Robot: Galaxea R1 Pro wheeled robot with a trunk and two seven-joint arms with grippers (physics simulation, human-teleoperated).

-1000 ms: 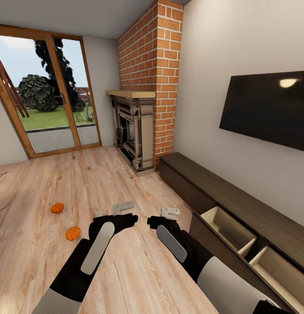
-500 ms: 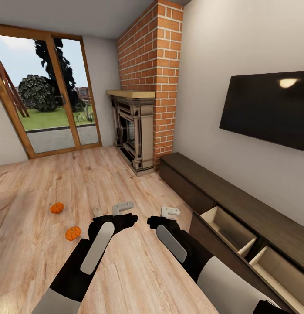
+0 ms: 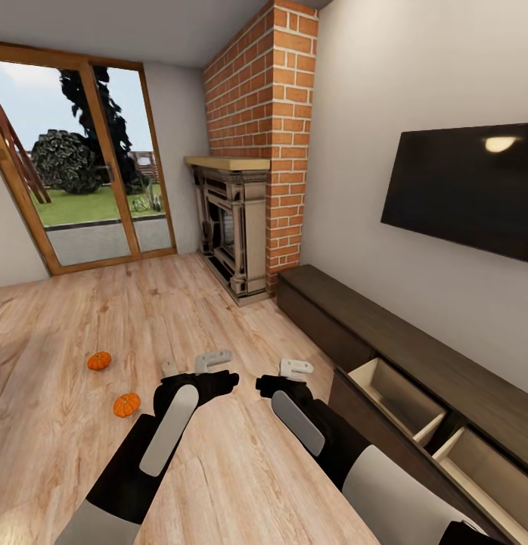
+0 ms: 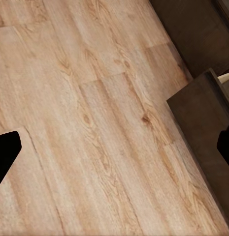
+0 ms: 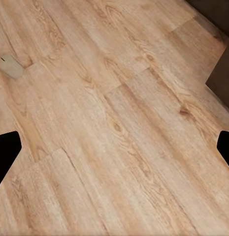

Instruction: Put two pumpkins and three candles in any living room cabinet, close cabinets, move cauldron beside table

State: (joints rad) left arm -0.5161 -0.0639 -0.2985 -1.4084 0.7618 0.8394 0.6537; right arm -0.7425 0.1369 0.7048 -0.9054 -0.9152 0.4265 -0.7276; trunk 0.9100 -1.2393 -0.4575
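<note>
Your left gripper and right gripper both hang over the light wood-plank floor, fingers spread wide, holding nothing. Two small bright-orange ribbed pumpkins sit on the floor near your left arm. The long low dark-brown wooden cabinet stands along the wall by your right arm, with two pale drawers pulled out. A short pale grey-white candle lies on the floor.

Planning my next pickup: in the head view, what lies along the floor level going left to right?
Far pumpkin → near pumpkin → left gripper → right gripper → open cabinet drawer.
</note>
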